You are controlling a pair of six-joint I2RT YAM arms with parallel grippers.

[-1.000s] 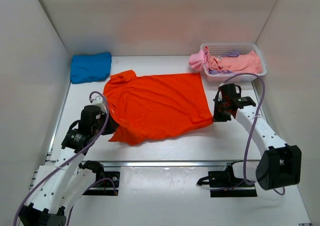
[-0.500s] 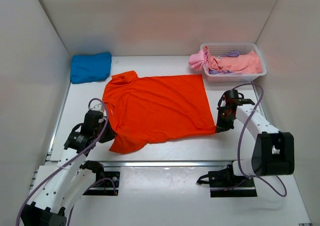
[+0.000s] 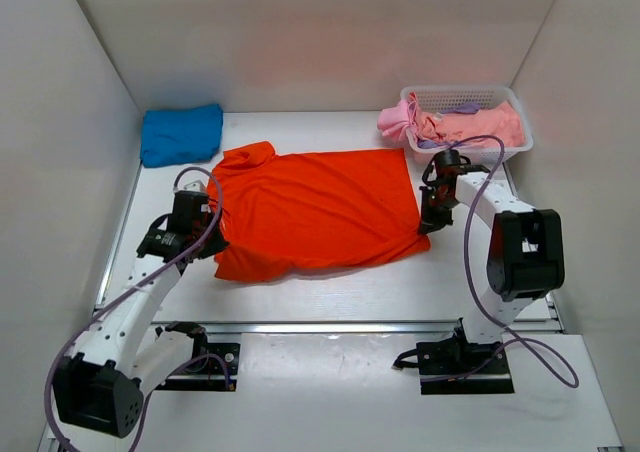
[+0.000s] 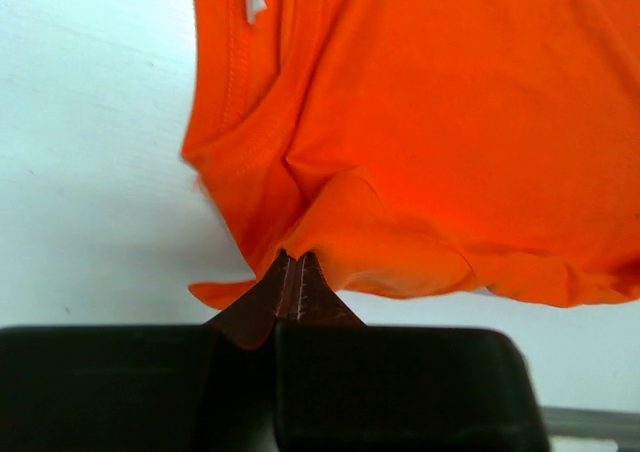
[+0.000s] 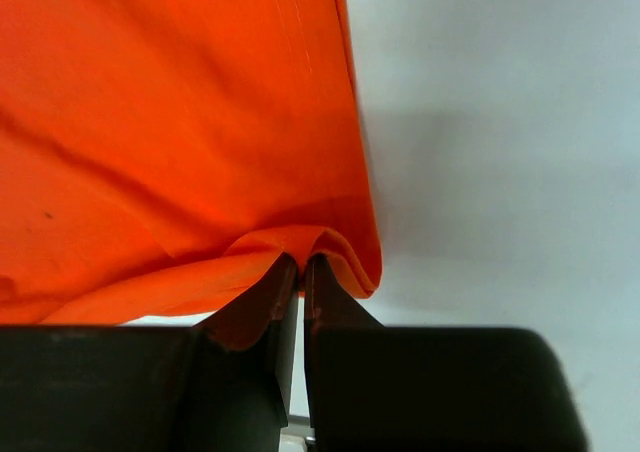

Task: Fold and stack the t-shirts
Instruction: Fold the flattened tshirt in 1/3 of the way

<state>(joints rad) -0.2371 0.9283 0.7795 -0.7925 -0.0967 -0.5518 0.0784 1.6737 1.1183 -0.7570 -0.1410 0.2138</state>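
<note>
A bright orange-red short-sleeved cloth t-shirt lies spread across the middle of the white bench, collar end to my left and hem to my right. It is thin and limp. I judge it light, soft and not fragile, but it will sag and slide out of shape wherever it is unsupported. Edges and corners are the best places to take it, with two holds well apart so the cloth stays taut between them.

My left fingers are clenched on a small peak of orange fabric at the near edge of the collar end, just below the neckline and its white label. The cloth bunches into wrinkles at the pinch.

My right fingers are closed almost completely on a fold of the near hem corner, with only a thin layer of fabric between them. The shirt's side edge runs away from that corner.

A folded bright blue cloth shirt sits at the far left corner. Pale pink and lilac cloth shirts fill a white plastic lattice basket at the far right, and one pink piece hangs over its left rim.
</note>
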